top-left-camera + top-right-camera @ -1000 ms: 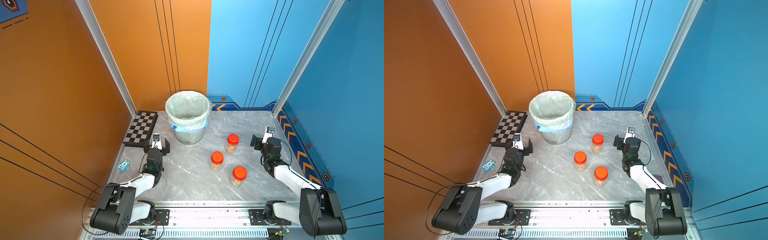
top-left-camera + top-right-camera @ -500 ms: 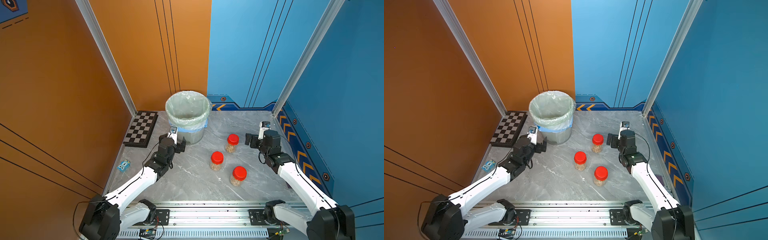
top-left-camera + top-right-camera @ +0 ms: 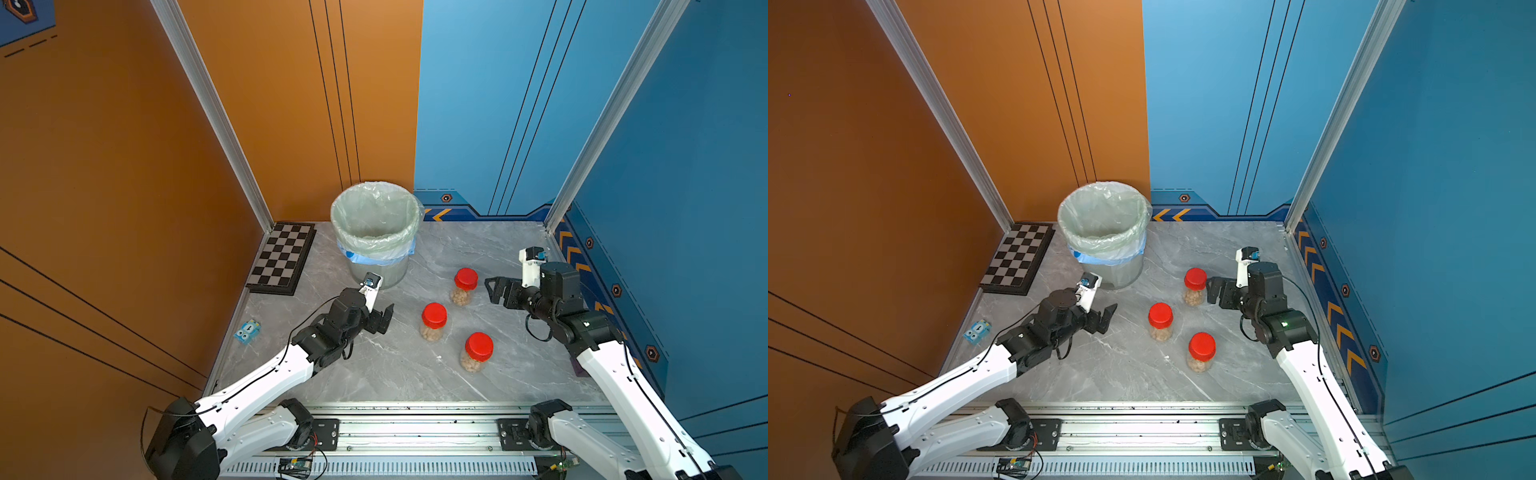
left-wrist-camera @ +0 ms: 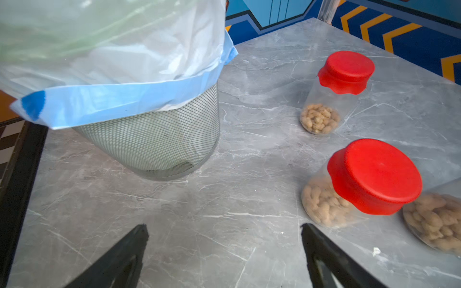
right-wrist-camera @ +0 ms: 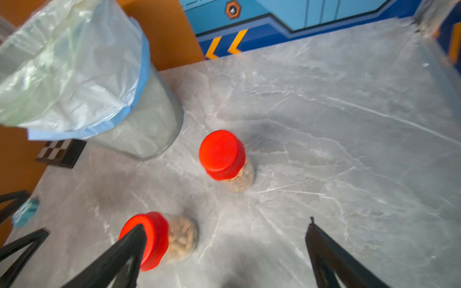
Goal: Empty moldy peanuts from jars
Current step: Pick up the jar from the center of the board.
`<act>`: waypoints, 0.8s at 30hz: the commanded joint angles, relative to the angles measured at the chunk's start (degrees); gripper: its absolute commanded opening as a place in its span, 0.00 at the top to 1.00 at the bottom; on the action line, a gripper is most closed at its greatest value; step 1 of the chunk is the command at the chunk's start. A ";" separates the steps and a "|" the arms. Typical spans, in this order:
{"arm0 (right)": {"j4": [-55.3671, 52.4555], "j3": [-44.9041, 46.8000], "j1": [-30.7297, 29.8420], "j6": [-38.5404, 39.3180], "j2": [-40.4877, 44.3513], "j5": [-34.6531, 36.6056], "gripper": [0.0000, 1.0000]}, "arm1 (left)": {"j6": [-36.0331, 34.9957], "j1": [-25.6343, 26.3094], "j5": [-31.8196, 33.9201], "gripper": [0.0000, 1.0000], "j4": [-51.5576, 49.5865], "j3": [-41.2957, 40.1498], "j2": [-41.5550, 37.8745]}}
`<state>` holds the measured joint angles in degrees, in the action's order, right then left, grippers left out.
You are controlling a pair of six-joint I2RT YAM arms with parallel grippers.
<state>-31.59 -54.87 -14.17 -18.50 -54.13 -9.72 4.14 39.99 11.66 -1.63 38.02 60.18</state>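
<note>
Now, compared with one second ago, both arms have stretched out from their folded position. The left gripper point(image 3: 382, 320) has come just in front of the bin point(image 3: 399, 245), and the right gripper point(image 3: 494, 291) is still high above the table and short of the nearest jar point(image 3: 463, 289), on its side away from the bin. Both grippers have the jaws spread wide and carry nothing. The jars did not move: the second jar point(image 3: 433, 324) and the third jar point(image 3: 477, 355) stand farther from the bin, all upright on the table point(image 3: 374, 370) with lids on. So I judge the task is only at the approach, with nothing opened or emptied yet. The jars are clear, smooth plastic cylinders with a wide red lid point(image 4: 346, 72) that has a wavy lower edge. The moldy peanuts point(image 4: 319, 121), pale and bumpy, fill only the bottom part. The bin is of fine metal mesh, lined with a thin crinkled bag with a blue hem.
</note>
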 commanded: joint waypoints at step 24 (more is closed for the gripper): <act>-9.07 -1.83 -11.22 2.42 -1.68 -2.25 0.00 | -0.32 2.38 0.57 0.02 2.75 -1.69 1.81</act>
<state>-39.51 -55.02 -23.38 -17.78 -55.70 -9.93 4.16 41.98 11.70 0.27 37.43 62.08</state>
